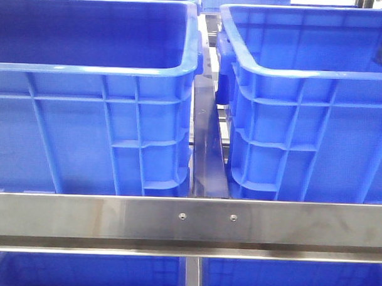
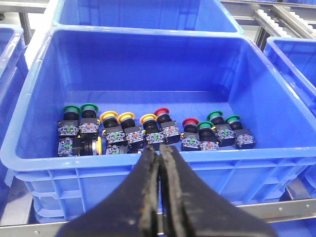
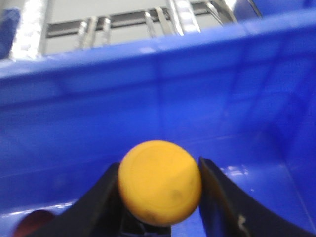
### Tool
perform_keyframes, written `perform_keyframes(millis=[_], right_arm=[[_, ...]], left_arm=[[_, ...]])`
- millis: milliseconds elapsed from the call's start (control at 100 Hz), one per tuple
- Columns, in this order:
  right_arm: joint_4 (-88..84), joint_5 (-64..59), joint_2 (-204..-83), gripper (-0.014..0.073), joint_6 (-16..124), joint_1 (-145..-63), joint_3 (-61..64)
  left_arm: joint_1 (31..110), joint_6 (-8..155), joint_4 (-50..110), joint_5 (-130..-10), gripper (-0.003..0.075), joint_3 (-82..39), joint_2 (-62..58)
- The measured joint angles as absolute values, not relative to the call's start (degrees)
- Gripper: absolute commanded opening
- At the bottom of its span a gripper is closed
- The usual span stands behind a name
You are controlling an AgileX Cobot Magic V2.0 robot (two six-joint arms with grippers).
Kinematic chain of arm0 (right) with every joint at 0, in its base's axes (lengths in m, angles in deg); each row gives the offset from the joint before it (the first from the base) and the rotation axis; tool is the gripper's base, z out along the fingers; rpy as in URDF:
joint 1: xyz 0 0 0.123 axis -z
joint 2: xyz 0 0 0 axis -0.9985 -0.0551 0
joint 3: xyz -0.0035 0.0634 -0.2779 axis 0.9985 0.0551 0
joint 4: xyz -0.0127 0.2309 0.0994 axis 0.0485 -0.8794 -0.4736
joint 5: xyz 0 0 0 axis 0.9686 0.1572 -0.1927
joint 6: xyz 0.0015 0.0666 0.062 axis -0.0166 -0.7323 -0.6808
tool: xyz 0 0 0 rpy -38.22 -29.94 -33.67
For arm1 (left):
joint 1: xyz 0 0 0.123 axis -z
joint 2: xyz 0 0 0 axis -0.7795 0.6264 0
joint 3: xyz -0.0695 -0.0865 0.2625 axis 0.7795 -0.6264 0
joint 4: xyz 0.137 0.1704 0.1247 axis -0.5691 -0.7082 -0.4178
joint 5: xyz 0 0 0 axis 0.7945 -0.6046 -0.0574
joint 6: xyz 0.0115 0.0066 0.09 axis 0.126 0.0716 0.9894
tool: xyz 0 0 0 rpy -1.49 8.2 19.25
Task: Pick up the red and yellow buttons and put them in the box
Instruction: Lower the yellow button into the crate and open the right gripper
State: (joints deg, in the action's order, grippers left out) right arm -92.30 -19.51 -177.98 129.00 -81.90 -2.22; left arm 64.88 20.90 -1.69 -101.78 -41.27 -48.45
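In the left wrist view a blue bin (image 2: pixel 44 94) holds a row of push buttons: yellow-capped ones (image 2: pixel 109 117), red-capped ones (image 2: pixel 162 112) and green-capped ones (image 2: pixel 71 109). One yellow button (image 2: pixel 98 146) lies on its side. My left gripper (image 2: pixel 160 150) is shut and empty, hovering above the bin's near rim. My right gripper (image 3: pixel 159 165) is shut on a yellow button (image 3: pixel 159 181) and holds it inside a blue box (image 3: pixel 148 89). A red cap (image 3: pixel 30 222) shows low on that box's floor. Neither gripper shows clearly in the front view.
The front view shows two tall blue bins, left (image 1: pixel 91 133) and right (image 1: pixel 304 134), side by side behind a steel rail (image 1: pixel 188 221), with a narrow gap between them. More blue bins surround the button bin in the left wrist view (image 2: pixel 296 59).
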Motion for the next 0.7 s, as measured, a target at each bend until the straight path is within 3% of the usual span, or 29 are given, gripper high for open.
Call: perform_keyframes(millis=[700], right_arm=[[-92.30, -18.66, -192.45, 0.0110, 129.20, -80.80, -9.60]], left_arm=[[64.88, 20.90, -1.69, -101.78, -0.0019, -41.27, -48.45]])
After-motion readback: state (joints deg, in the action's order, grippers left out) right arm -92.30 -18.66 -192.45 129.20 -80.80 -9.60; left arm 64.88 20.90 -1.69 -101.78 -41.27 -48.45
